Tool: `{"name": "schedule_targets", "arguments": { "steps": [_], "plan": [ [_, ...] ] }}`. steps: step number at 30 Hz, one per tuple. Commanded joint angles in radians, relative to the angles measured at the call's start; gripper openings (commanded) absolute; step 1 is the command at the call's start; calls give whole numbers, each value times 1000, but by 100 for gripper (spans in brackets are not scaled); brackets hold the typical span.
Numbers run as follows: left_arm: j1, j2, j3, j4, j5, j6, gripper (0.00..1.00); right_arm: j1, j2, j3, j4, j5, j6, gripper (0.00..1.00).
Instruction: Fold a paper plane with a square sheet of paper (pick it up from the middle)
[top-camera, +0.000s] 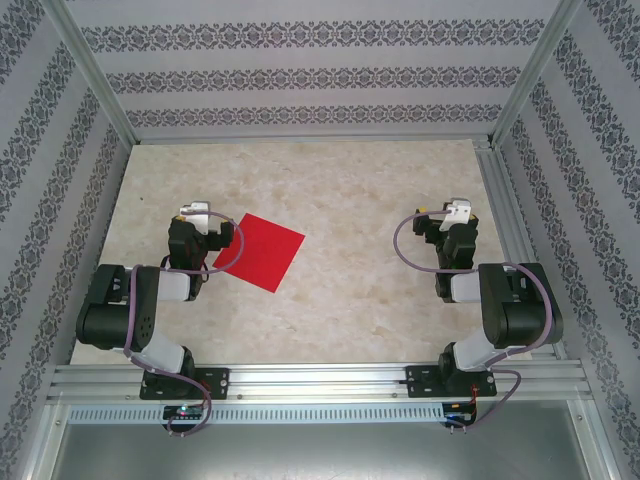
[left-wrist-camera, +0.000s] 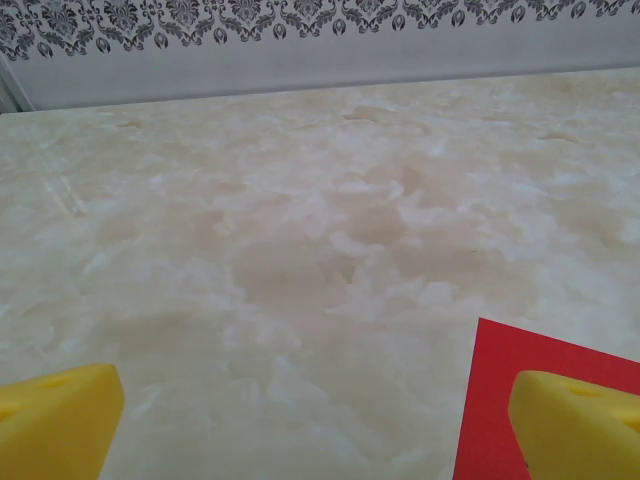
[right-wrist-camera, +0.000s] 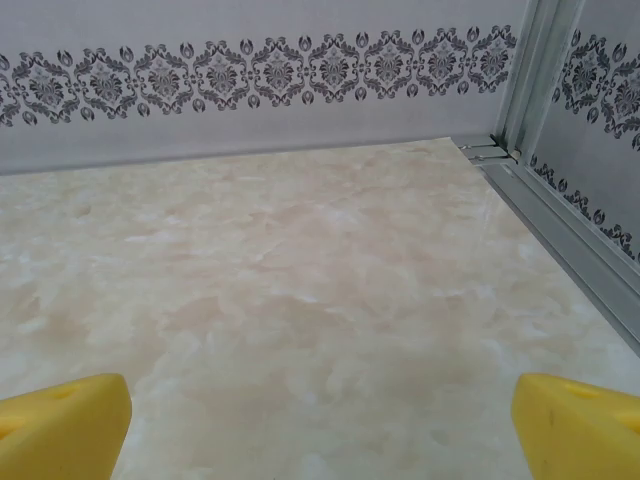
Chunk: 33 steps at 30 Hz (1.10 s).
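Two grippers spread wide, red square flat on the table

Both arms sit folded low near their bases, well apart from each other. The square sheet of paper (top-camera: 259, 251) lies flat and unfolded on the marbled table (top-camera: 350, 180), left of the middle and turned so that its corners point like a diamond. Its left corner slips out of sight under the left gripper (top-camera: 200, 232) and the purple cable looped beside it, so whether metal touches paper there cannot be told from above.

From the left wrist, the left gripper (left-wrist-camera: 315, 405) stands released, its yellow fingers (left-wrist-camera: 60, 420) at the two lower corners of the picture and cut off by the frame. One corner of the sheet (left-wrist-camera: 510, 375) shows at lower right, partly covered by the finger on that side and cropped by the bottom edge.

The right gripper (top-camera: 450, 225) hangs over bare table, well away from the paper. From its own wrist the right gripper (right-wrist-camera: 320, 405) is likewise released, with its fingers (right-wrist-camera: 60, 425) far apart and clipped at the edges. An aluminium rail (right-wrist-camera: 560, 230) runs along the table's right side.
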Motion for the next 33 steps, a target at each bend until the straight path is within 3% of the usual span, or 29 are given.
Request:
{"name": "schedule_targets", "arguments": {
  "steps": [1,26,29,33],
  "plan": [
    [-8,9,20,-5,13,14,100,-6,-15,15,8,-20,-13,98],
    [-8,5,15,1,12,12,100,-14,-15,12,14,-32,-8,98],
    [-8,-26,57,-93,-14,0,100,-15,-39,3,26,0,3,98],
    [-8,-99,187,-376,-49,-11,100,-3,-150,48,-173,55,0,98]
  ]
}}
